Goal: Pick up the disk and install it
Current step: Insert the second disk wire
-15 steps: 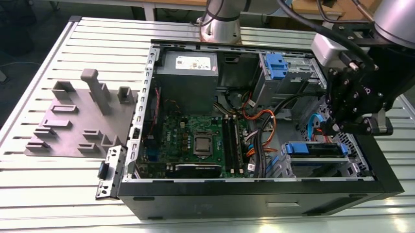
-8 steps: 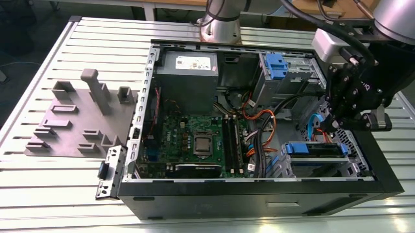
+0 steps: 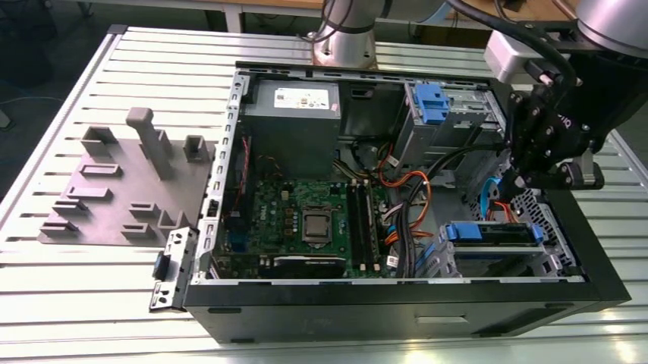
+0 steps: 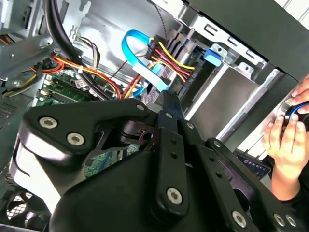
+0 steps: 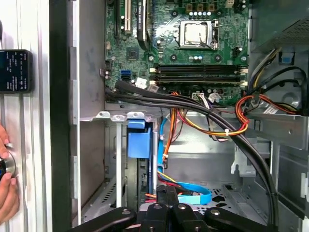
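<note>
The disk [image 3: 491, 233] lies flat in the drive bay at the front lower corner of the computer case [image 3: 405, 299]. Its blue carrier handle faces the open side of the case, just beside the blue ribbon cable [image 5: 193, 195].

The tool [image 5: 166, 192] hangs over that same corner of the case, above the bay. Its fingers look pressed together with nothing between them, and I see no contact with the disk.

As a metal-bodied drive, the disk should be stiff and fairly heavy for its size. Its flat faces are probably smooth and slippery, and it is sensitive to knocks. The plastic carrier is likely the weaker part and may flex. The blue end handle seems the best place to hold it, or else the two long edges of the carrier, keeping off the label face and the connector end.

A second blue-tabbed drive [image 3: 430, 102] sits in its grey cage at the far corner of the case. The grey slotted holder [image 3: 121, 189] stands on the surface outside the case.

There is a white label on the power supply [image 3: 294, 98], but its print is too small to make out. A person's hand [image 4: 287, 130] rests just outside the case wall.
</note>
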Robot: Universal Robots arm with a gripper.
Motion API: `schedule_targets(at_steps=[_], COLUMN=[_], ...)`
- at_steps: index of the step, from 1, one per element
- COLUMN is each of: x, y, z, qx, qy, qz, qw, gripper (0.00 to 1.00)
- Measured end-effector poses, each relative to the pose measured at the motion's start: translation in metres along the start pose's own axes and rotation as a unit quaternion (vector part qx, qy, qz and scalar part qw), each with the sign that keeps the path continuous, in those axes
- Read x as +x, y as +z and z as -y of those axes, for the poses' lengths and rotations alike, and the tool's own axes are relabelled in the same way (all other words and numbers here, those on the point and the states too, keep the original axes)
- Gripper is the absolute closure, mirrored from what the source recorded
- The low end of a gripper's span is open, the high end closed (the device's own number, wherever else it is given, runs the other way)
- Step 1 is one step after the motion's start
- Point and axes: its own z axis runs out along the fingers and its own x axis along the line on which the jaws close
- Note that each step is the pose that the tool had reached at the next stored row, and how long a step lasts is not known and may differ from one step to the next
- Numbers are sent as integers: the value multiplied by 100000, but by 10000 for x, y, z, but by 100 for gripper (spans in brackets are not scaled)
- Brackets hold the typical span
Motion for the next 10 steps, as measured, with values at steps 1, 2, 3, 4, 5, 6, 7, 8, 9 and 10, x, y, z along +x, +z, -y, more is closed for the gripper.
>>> schedule_targets(at_steps=[1, 2, 3, 4, 5, 6, 7, 8, 9, 10], x=[-15, -25, -29, -33, -34, -34, -34, -35, -35, -35], y=[0, -1, -1, -1, -1, -1, -1, -1, -1, -1], z=[4, 8, 8, 8, 8, 9, 9, 9, 9, 9], qx=[-68, -146, -151, -155, -156, -156, -158, -156, -155, -157], qy=[0, -3, -3, 6, 6, 4, 1, 1, 0, 1], qz=[2, 4, -1, -2, 0, 0, -2, 2, 0, -9], qw=[100000, 100000, 100000, 100000, 100000, 100000, 100000, 100000, 100000, 100000], gripper=[89, 89, 89, 89, 89, 89, 89, 89, 89, 84])
